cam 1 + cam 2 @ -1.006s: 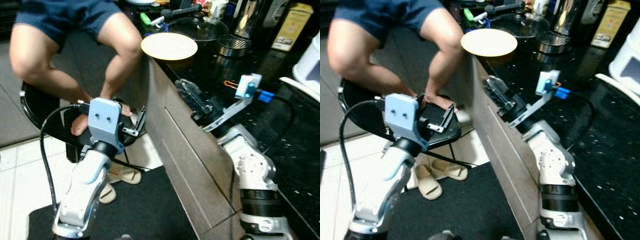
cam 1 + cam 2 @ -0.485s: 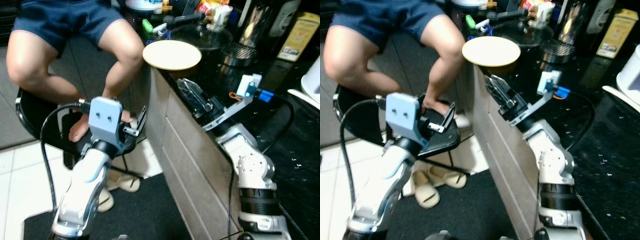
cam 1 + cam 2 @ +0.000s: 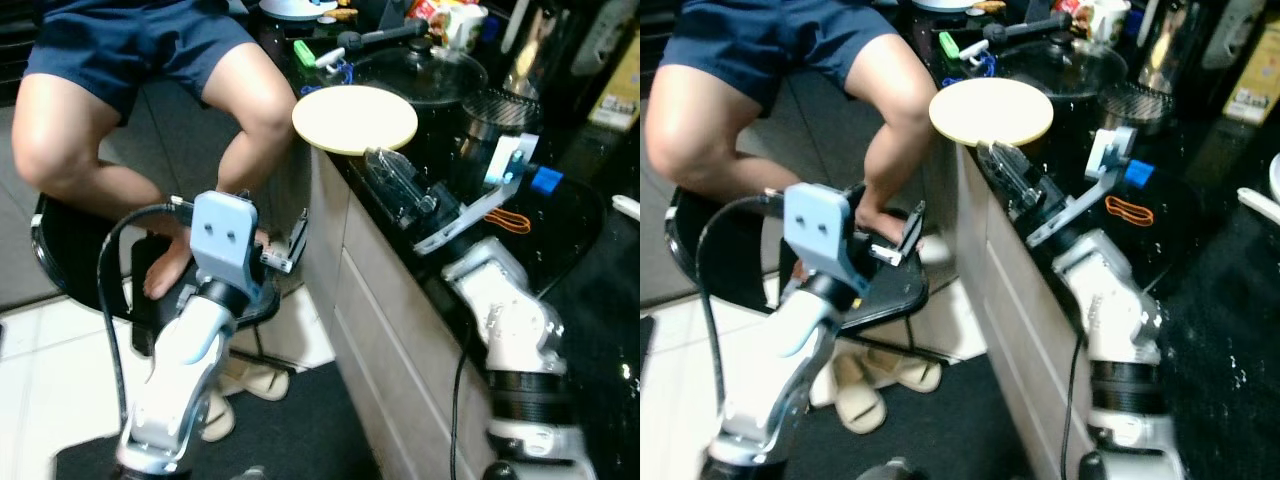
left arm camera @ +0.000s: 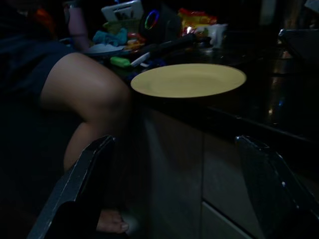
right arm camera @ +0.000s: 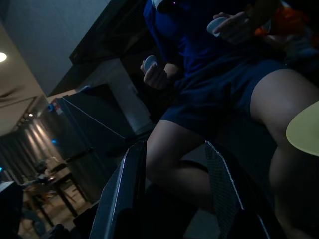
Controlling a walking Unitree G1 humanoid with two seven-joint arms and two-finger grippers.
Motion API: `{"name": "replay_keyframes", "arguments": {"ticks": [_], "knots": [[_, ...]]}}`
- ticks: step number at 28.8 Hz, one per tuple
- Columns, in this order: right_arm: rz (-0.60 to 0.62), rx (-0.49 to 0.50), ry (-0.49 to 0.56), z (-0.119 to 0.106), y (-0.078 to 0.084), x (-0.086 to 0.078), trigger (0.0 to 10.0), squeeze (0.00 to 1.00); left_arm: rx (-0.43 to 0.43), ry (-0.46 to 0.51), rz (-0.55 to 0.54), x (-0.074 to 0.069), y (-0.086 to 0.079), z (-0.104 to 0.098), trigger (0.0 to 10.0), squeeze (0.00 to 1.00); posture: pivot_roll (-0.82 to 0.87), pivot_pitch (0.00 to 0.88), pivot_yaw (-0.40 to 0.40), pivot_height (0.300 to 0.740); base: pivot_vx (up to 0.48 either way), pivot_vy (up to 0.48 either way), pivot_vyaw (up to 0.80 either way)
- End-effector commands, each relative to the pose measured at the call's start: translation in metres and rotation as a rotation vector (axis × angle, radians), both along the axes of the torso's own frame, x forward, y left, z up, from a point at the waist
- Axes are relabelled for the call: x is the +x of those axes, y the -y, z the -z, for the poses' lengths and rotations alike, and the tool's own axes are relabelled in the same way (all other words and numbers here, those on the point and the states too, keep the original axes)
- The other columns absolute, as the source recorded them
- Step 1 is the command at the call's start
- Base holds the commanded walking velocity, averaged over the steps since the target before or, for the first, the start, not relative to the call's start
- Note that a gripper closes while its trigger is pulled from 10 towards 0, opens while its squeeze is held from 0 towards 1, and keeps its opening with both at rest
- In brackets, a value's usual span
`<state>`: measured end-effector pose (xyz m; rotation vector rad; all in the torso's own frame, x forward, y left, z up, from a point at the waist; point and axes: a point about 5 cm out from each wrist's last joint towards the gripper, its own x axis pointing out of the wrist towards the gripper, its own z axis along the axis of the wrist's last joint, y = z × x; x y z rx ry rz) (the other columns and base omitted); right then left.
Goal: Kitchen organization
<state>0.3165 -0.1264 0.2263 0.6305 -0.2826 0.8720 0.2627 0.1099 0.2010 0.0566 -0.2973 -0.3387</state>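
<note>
A pale yellow plate [image 3: 355, 117] lies on the corner of the black counter [image 3: 575, 215], partly overhanging the edge. My right gripper [image 3: 380, 168] hovers over the counter edge just short of the plate's near rim; it is open with nothing between its fingers [image 5: 124, 191]. The plate's edge [image 5: 305, 128] lies off to the side of them. My left gripper [image 3: 290, 243] is raised beside the cabinet front, above counter height, also open and empty. Its wrist camera looks across at the plate [image 4: 188, 79] between wide-spread fingers [image 4: 75, 189].
A person sits with their feet on a black chair [image 3: 75, 250] close to the counter's corner, with bare legs [image 3: 250, 110] beside the plate. Behind the plate stand a lidded pot [image 3: 425, 72] and a metal container [image 3: 500, 105]. An orange rubber band [image 3: 505, 215] lies on the counter. Sandals [image 3: 250, 375] lie on the floor.
The whole picture has shifted, so the camera moved. My right gripper now sits closer to the plate's near rim. Both grippers remain open.
</note>
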Motion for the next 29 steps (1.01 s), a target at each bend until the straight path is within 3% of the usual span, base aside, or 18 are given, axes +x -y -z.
{"name": "replay_keyframes", "arguments": {"ticks": [1,16,24,29], "knots": [[0.001,0.008,-0.001,-0.001,0.004,-0.001,10.0,0.00,-0.004,-0.007,0.026,-0.002,0.004,0.000,10.0,0.00,0.05,0.065,-0.034,0.740,0.292,0.000,0.00],[0.005,-0.002,-0.015,-0.001,0.003,0.001,10.0,0.00,-0.001,-0.014,0.042,-0.002,0.006,0.001,10.0,0.00,0.05,0.057,-0.033,0.740,0.288,0.000,0.00],[0.061,-0.005,0.057,-0.024,0.008,0.005,10.0,0.00,-0.013,-0.060,0.087,-0.004,0.016,0.012,10.0,0.00,0.05,0.055,-0.033,0.740,0.000,0.000,0.00],[0.183,-0.057,0.110,-0.039,0.013,0.010,10.0,0.00,0.004,-0.091,0.096,-0.006,0.020,0.022,10.0,0.00,0.05,0.059,-0.032,0.740,0.000,0.000,0.00]]}}
